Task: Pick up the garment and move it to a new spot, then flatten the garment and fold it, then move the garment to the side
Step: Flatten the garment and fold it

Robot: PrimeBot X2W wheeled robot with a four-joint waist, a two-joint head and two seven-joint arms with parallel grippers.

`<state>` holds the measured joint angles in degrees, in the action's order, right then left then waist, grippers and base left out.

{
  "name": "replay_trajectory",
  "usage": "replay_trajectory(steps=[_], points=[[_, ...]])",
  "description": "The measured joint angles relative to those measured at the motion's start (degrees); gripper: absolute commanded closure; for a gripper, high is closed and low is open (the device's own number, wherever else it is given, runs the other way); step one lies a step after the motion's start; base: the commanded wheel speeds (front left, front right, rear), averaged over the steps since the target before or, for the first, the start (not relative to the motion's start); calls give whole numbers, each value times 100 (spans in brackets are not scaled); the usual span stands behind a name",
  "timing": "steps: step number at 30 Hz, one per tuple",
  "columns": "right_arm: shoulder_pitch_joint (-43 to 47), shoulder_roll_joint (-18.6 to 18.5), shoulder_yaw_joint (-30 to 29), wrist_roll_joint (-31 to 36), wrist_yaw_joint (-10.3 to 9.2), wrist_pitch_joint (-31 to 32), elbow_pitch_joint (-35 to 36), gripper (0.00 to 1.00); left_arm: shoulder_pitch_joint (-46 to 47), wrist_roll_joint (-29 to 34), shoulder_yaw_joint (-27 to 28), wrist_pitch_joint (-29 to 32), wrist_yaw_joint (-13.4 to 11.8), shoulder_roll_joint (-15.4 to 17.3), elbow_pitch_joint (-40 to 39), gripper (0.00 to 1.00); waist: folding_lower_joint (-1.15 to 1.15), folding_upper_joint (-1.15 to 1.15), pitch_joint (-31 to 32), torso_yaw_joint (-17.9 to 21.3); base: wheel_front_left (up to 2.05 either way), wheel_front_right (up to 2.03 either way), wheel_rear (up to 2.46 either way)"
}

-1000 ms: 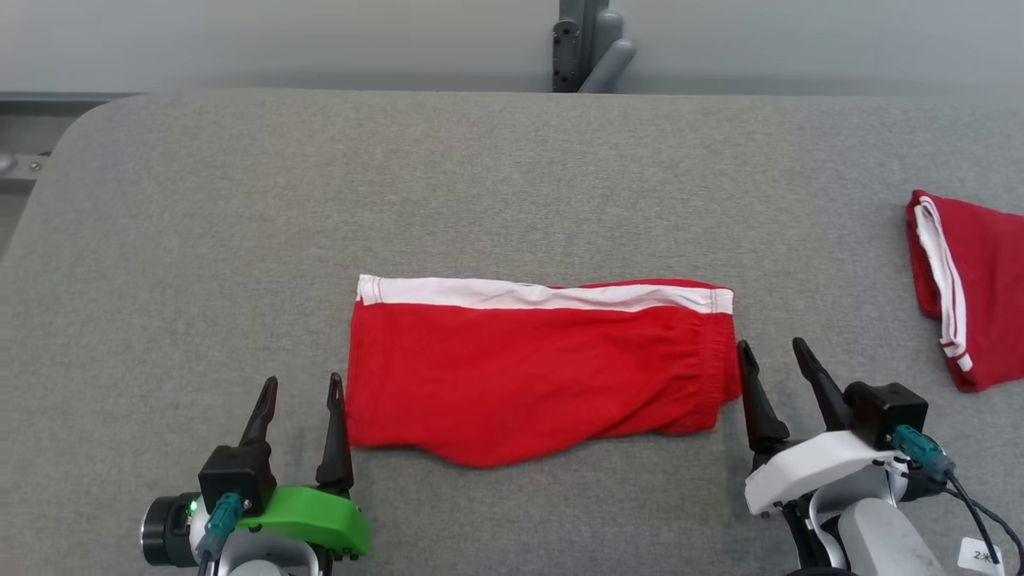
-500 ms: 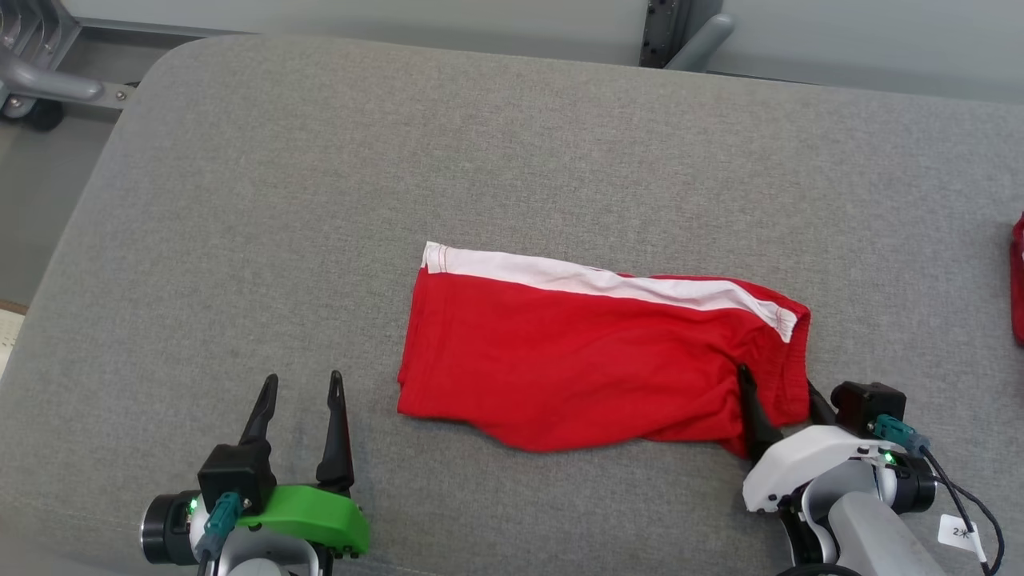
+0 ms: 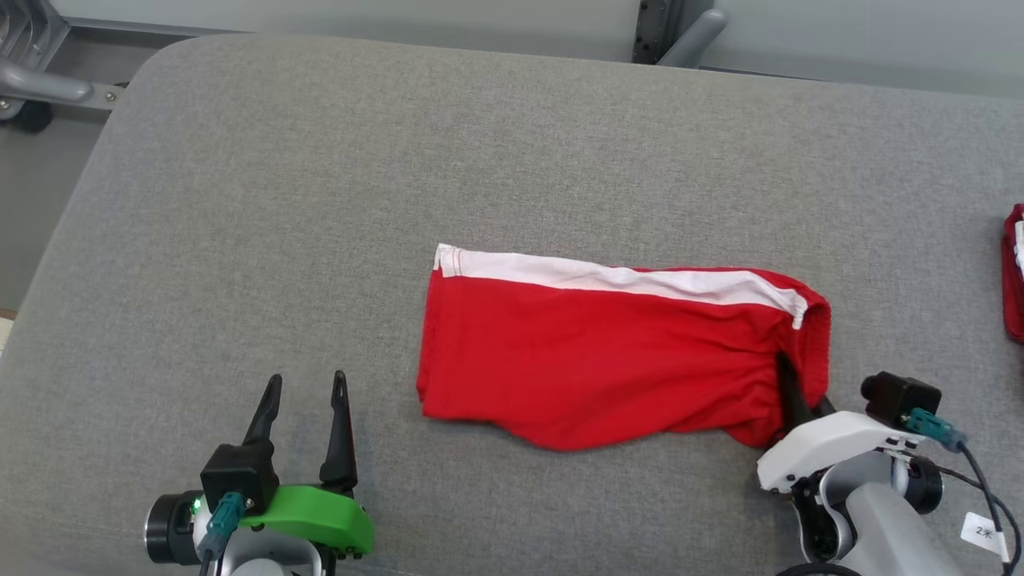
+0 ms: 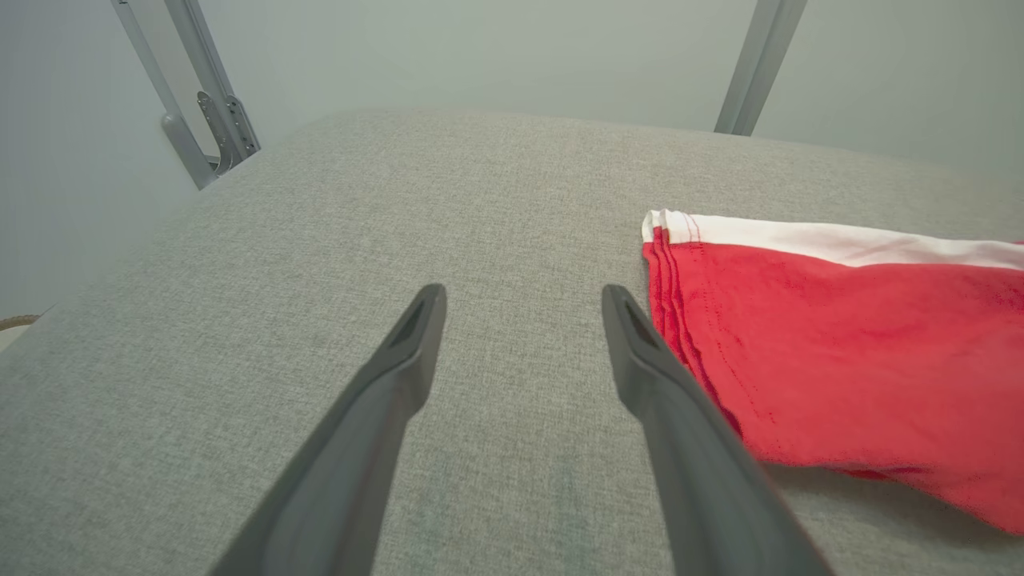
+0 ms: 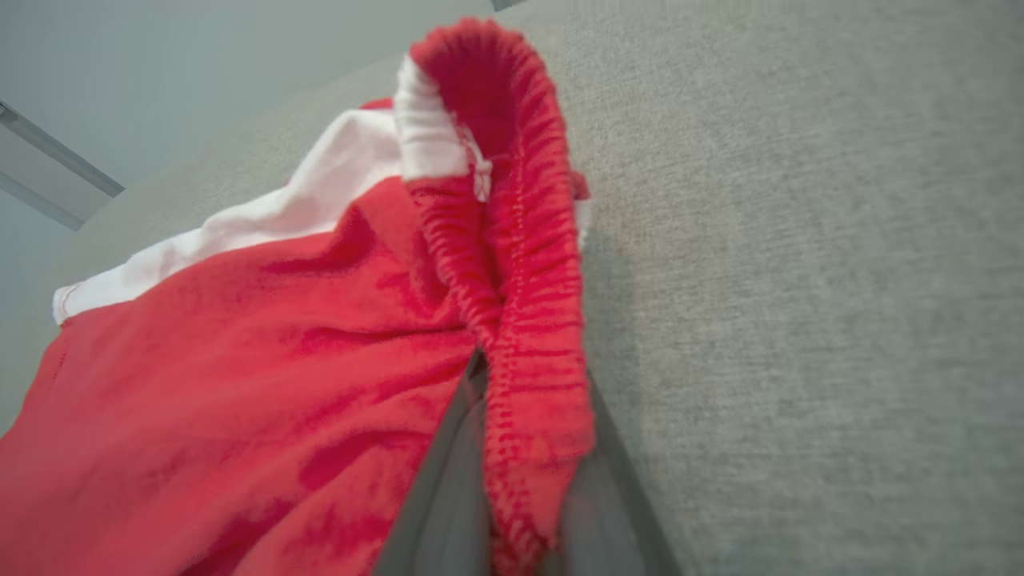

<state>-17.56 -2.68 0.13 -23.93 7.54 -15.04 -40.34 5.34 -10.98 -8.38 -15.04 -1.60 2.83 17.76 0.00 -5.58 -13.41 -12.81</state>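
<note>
The garment (image 3: 608,352), red shorts with a white side stripe, lies folded and lengthwise on the grey padded table (image 3: 400,160). My right gripper (image 3: 800,390) is at its right end, shut on the gathered elastic waistband, which bunches up between the fingers (image 5: 448,480) in the right wrist view. Part of the red cloth (image 5: 240,360) spreads to the left of that pinch. My left gripper (image 3: 306,380) stands open above bare table, a little left of the garment's left edge. In the left wrist view that gripper (image 4: 524,296) holds nothing, and the hem (image 4: 840,352) lies just right of its right finger.
Another red and white garment (image 3: 1014,272) lies at the table's far right edge. A metal frame (image 3: 32,80) stands beyond the table's rounded left corner, and a grey post (image 3: 680,36) behind the far edge.
The head camera has shifted. My right gripper moved onto the garment's right end and shut on the waistband, bunching it. The left gripper stayed open and still.
</note>
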Motion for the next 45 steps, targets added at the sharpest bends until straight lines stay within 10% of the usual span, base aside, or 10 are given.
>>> replay_trajectory(steps=[7, 21, 33, 35, 37, 45], points=[[1, -232, -38, 29, -5, 5, 144, 100, -5, -24, -12, 0, -4, 0, 30, 0, 0, 0, 38, 160, 0, 0, 0], [-167, -686, 2671, -1990, -7, 691, 1671, 100, -9, -240, -244, 0, -29, -1, 115, 0, 0, 0, 91, 128, 0, 0, 0], [-954, -432, 3577, -2180, -7, 749, 827, 100, -7, -361, -455, 0, -77, 0, 156, 0, 0, -1, 65, -462, 0, 0, 0], [-1116, -347, 3650, -2176, -7, 638, 548, 64, -7, -369, -471, 0, -79, -1, 181, 0, 0, -1, 55, -592, 0, 0, 0], [-1260, -291, 3734, -2179, -7, 523, 318, 0, -8, -403, -481, 0, -94, 1, 201, 0, 0, -1, 47, -713, 0, 0, 0], [-1567, -135, 3982, -2353, -7, 79, 127, 0, -75, -398, -289, 0, -172, -2, 178, 0, 0, -1, 49, -846, 0, 0, 0]])
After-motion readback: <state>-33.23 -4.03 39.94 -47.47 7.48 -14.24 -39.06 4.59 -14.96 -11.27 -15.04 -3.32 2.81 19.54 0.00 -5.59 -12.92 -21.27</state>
